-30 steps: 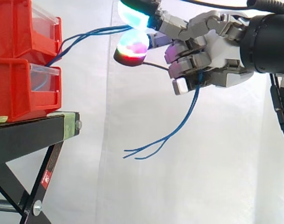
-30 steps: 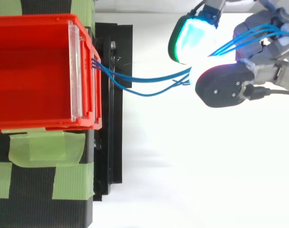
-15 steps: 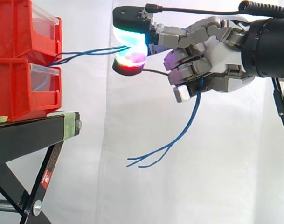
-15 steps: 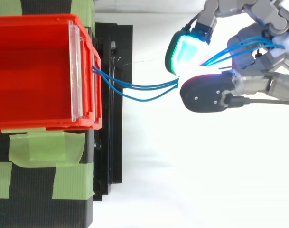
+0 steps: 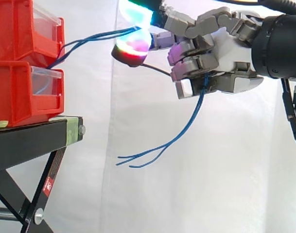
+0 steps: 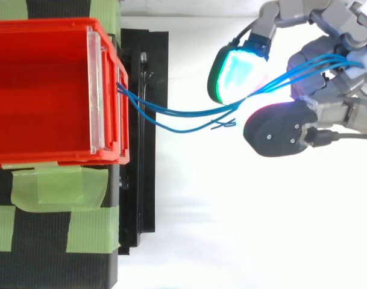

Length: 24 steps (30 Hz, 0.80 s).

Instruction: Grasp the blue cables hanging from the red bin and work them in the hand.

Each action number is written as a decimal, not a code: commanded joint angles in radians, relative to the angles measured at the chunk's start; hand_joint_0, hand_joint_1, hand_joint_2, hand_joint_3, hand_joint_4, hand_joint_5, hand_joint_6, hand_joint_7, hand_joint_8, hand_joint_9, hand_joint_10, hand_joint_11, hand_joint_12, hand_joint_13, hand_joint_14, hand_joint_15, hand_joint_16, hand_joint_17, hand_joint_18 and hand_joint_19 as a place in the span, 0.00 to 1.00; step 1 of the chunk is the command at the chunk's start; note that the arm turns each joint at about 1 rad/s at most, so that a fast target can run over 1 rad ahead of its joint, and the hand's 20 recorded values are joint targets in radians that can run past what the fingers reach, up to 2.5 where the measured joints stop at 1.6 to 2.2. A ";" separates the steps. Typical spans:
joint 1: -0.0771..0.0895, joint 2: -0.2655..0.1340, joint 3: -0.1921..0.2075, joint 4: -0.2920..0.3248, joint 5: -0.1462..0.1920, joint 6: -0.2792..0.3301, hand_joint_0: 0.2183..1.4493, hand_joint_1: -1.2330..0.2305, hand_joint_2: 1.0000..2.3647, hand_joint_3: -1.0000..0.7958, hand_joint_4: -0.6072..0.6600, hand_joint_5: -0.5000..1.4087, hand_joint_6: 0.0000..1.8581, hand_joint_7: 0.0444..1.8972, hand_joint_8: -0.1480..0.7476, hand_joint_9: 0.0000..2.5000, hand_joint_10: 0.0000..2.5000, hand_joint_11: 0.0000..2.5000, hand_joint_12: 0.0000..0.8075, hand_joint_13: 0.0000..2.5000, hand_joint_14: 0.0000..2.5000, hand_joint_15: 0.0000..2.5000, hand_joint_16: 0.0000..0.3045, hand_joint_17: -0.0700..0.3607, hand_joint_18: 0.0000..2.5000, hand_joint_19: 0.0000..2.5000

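Hand [image 5: 220, 53] curled round blue cables [image 5: 92, 37], ends dangling below

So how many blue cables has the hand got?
3 blue cables. All run from the lower red bin, pinched between the hand's pads, then drop below it, where three loose ends fan out. Strands overlap, so another may be hidden.

Bright, even light fills both views. The white curtain [image 5: 138, 194] is washed nearly blank, with faint fold shadows. The fingertip pads [image 6: 237, 75] glow cyan and red.
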 commanded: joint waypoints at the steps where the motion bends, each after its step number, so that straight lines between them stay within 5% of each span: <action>1: 0.005 0.000 0.000 0.000 0.003 0.023 0.56 0.39 0.01 0.16 0.61 0.21 0.44 0.56 0.81 0.68 1.00 1.00 0.87 0.84 1.00 0.86 0.69 0.53 1.00 0.31; 7: 0.010 0.000 0.000 0.000 0.012 0.047 0.57 0.37 0.01 0.23 0.61 0.20 0.42 0.58 0.81 0.68 1.00 1.00 0.87 0.84 1.00 0.86 0.69 0.53 1.00 0.31; 11: 0.013 0.000 0.000 0.000 0.012 0.057 0.48 0.34 0.00 0.02 0.62 0.19 0.43 0.58 0.81 0.68 1.00 1.00 0.87 0.84 1.00 0.86 0.69 0.53 1.00 0.31; 14: 0.013 0.000 0.000 -0.004 0.012 0.057 0.48 0.33 0.00 0.00 0.62 0.18 0.44 0.58 0.81 0.68 1.00 1.00 0.87 0.84 1.00 0.86 0.69 0.53 1.00 0.31; 24: 0.013 0.000 0.000 -0.010 0.014 0.057 0.60 0.32 0.02 0.30 0.60 0.16 0.50 0.55 0.81 0.68 1.00 1.00 0.87 0.84 1.00 0.86 0.69 0.53 1.00 0.31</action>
